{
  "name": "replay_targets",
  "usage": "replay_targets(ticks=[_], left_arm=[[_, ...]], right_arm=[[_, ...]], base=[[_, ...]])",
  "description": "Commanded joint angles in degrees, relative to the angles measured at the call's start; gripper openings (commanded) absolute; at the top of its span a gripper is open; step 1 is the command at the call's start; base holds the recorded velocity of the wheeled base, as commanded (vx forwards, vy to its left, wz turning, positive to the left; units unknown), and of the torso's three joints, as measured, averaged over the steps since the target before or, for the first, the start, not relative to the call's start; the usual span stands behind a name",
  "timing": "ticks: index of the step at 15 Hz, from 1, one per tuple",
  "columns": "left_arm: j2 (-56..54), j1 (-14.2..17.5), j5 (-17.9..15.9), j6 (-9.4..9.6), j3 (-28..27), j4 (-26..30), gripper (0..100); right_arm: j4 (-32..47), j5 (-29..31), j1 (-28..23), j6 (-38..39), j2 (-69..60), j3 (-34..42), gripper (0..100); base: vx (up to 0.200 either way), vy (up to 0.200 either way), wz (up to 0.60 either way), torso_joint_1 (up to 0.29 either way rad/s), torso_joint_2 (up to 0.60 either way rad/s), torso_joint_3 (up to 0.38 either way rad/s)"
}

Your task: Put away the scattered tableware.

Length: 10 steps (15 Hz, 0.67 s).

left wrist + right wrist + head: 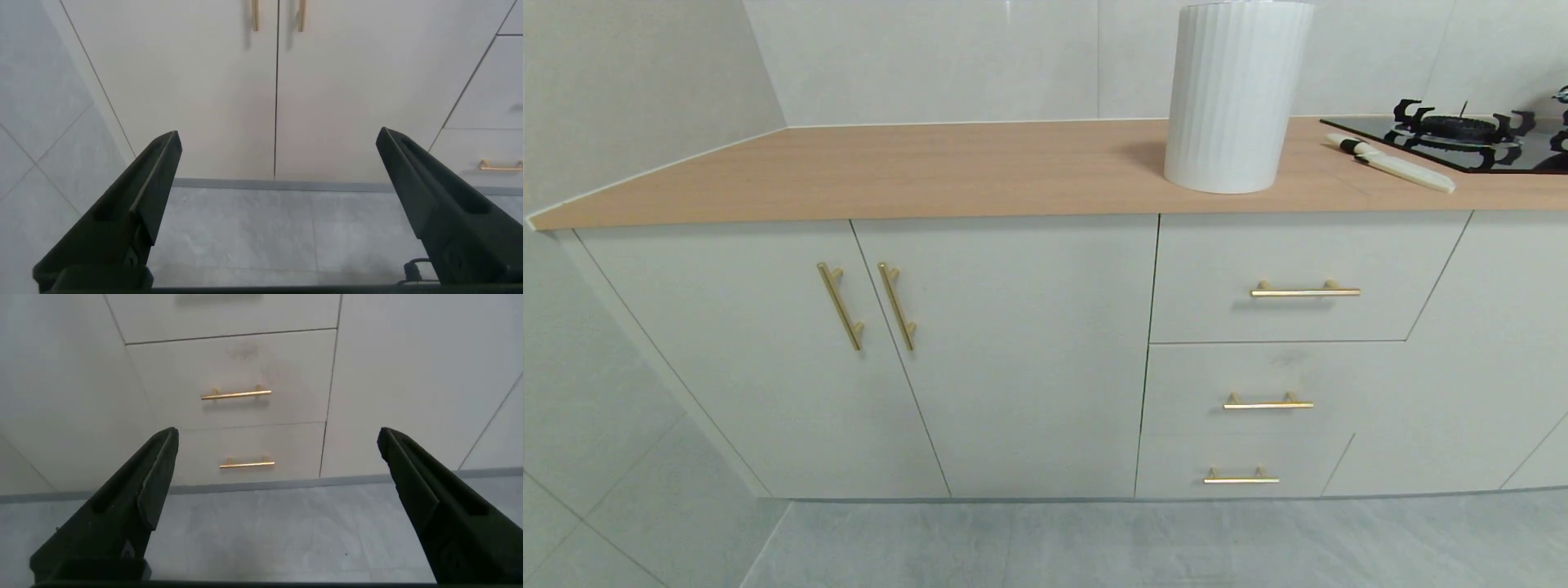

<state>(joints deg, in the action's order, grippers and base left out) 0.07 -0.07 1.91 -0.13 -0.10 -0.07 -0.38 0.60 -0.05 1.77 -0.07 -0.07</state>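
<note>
Knife (1392, 162): it lies flat on the wooden counter (931, 167), between the tall white ribbed container (1233, 98) and the black stove (1462, 135), just beside the stove's front edge. Below the counter are two cabinet doors (882, 359) and three drawers (1298, 286), all closed, with gold handles. The left gripper (278, 143) hangs low before the doors, above the grey floor (270, 233), claw spread wide and holding nothing. The right gripper (278, 437) faces the two lower drawers, likewise spread wide and holding nothing.

Edges cut off the white canister's (1232, 98) top and the stove (1458, 129).
</note>
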Motion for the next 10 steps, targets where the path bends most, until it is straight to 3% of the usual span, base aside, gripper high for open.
replay_targets(ticks=[1, 10], left_arm=[[0.0, 0.1, 0.0, -0.04, 0.0, 0.0, 100], [0.0, 0.0, 0.0, -0.04, 0.0, 0.0, 100]], right_arm=[[0.0, -0.8, 0.0, -0.8, 0.2, 0.1, 100], [-0.1, -0.6, 0.0, -0.6, 0.1, 0.1, 100]], base=[[0.000, 0.000, 0.00, 0.000, 0.00, 0.000], [0.000, 0.000, 0.00, 0.000, 0.00, 0.000]])
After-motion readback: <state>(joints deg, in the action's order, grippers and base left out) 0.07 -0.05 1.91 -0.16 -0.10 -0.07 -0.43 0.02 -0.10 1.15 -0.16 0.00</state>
